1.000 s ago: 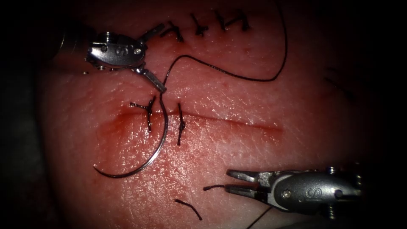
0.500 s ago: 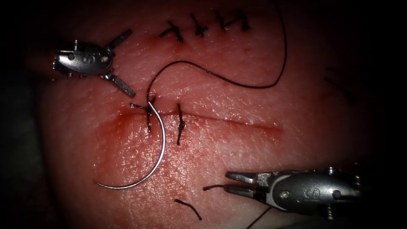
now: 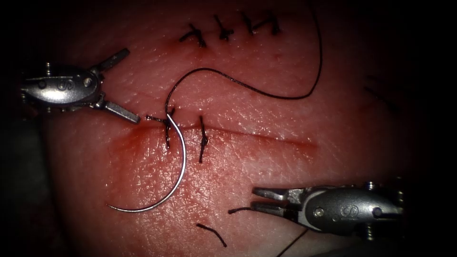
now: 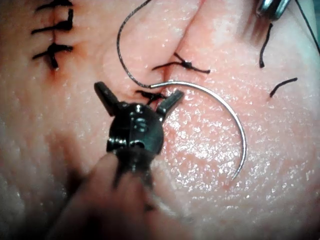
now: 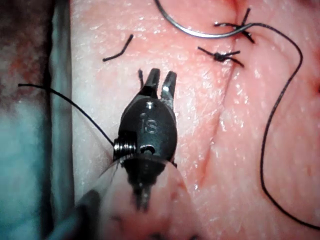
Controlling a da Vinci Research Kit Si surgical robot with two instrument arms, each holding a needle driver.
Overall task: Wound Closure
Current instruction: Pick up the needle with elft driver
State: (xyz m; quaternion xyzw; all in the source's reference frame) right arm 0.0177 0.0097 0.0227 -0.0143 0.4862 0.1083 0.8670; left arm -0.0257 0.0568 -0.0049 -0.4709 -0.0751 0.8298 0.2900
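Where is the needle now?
The needle lies free on the tissue in the endoscope view, its thread end beside the left stitch, crossing the cut.

Your thread (image 3: 266,93) runs off the endoscope view's upper edge, so you cannot see its far end. A second strand (image 3: 291,242) below your right hand (image 3: 259,200) leaves at the lower edge. Both shafts fade into darkness at the sides.

Left pincer (image 3: 116,84): polished silver metal, rounded clevis stamped "S", small screws at its rear, two slim flat blades. Right pincer (image 3: 262,200): same silver build, "S" mark, pivot screw, ridged blades. Wrist views: dark housing, coiled spring (image 5: 126,147) behind right clevis.
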